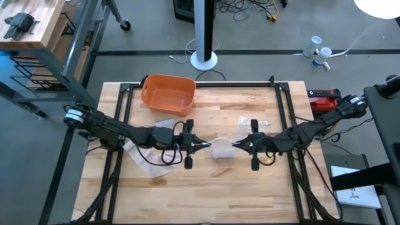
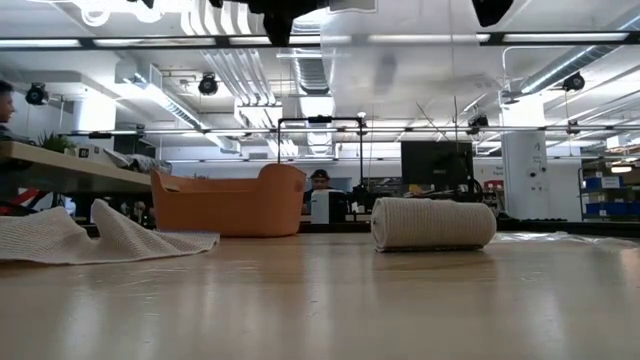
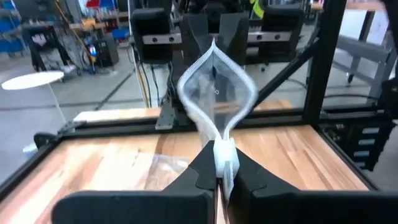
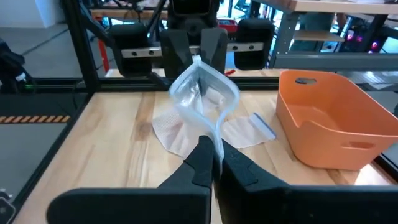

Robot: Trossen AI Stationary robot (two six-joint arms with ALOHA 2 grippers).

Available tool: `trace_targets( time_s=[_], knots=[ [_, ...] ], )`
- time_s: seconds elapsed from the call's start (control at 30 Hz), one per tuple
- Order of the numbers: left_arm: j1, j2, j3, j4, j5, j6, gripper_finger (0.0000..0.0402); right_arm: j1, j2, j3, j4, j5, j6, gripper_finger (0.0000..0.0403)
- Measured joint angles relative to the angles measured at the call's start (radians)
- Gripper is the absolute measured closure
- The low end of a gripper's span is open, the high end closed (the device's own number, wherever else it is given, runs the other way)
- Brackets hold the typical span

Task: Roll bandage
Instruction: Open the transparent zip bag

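Pinching one clear bag (image 1: 222,149) between them, left end effector (image 1: 201,146) and right end effector (image 1: 240,145).

In the high view, the basket (image 1: 167,94) sits on the table (image 1: 206,194) toward 11 o'clock. The bag (image 1: 222,149) hangs at centre between the left gripper (image 1: 199,145) at 9 o'clock and the right gripper (image 1: 240,145) at 3 o'clock. The unrolled bandage (image 1: 134,150) lies under the left arm.

A light wooden table (image 1: 206,194) with a black frame carries everything. On it rest an orange basin (image 1: 167,94), a rolled bandage (image 2: 433,222), an unrolled bandage (image 2: 90,236) and clear plastic wrappers (image 1: 253,124).
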Motion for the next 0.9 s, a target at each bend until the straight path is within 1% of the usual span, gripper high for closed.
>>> trace_targets(
  time_s=[0.23,0.3,0.4,0.5,0.6,0.77,0.8,0.9],
  knots=[
    [0.0,0.0,0.124,-0.254,0.0,-0.007,0.0401,-0.034,0.096,0.0,0.094,0.001,-0.027,0.0403],
    [0.0,0.0,0.149,-0.304,0.0,-0.007,0.0401,-0.04,0.102,0.0,0.094,0.034,-0.021,0.0403],
    [0.001,0.0,0.168,-0.331,-0.001,-0.007,0.0401,-0.041,0.095,0.0,0.095,0.111,-0.015,0.0403],
    [0.004,0.0,0.171,-0.335,-0.022,0.002,0.0401,-0.041,0.076,0.0,0.093,0.12,-0.016,0.0403],
    [0.006,0.0,0.171,-0.339,-0.027,0.017,0.0401,-0.041,0.047,0.0,0.055,0.048,-0.018,0.0398],
    [0.008,-0.002,0.171,-0.355,-0.027,0.017,0.0401,-0.041,-0.021,0.0,-0.046,-0.071,-0.008,0.0366],
    [0.008,-0.002,0.171,-0.355,-0.028,0.018,0.0401,-0.041,-0.03,0.0,-0.056,-0.088,-0.008,0.036],
    [0.008,-0.002,0.171,-0.353,-0.028,0.019,0.0401,-0.041,-0.043,0.0,-0.071,-0.091,-0.004,0.0346]
  ],
)
